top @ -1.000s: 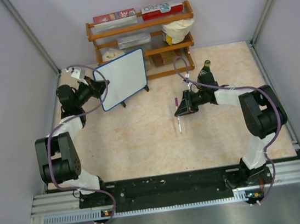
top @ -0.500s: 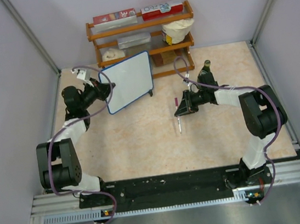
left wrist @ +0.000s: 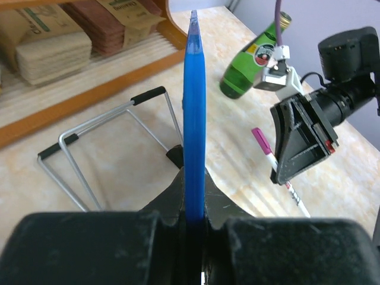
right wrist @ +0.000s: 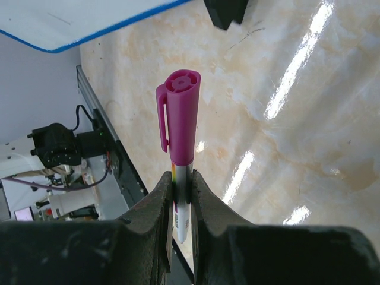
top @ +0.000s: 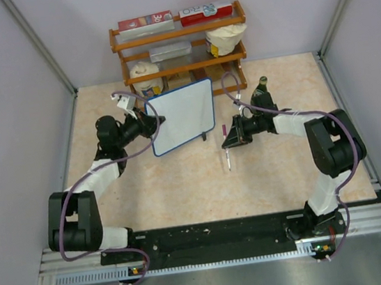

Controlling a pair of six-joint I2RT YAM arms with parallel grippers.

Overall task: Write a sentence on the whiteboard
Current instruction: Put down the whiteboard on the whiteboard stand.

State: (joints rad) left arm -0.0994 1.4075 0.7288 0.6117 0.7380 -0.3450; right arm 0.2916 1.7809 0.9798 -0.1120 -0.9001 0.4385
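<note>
While the left tool (top: pixel 154 122) is clamping the blue-framed whiteboard (top: pixel 183 115) by its left edge, holding it upright toward the counter's (top: pixel 182 186) far middle before the shelf (top: pixel 177 39), the right tool (top: pixel 229 141) is gripping a pink-capped marker (top: pixel 228 157), just right of the whiteboard.

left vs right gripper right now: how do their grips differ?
The left gripper is shut on the whiteboard's thin blue edge. The right gripper is shut on the marker, just below its magenta cap. Left holds a broad flat panel, right a slim pen. Left sits at the board's left side, right off its right side by the green bottle. Shared: both are closed on a load.
</note>
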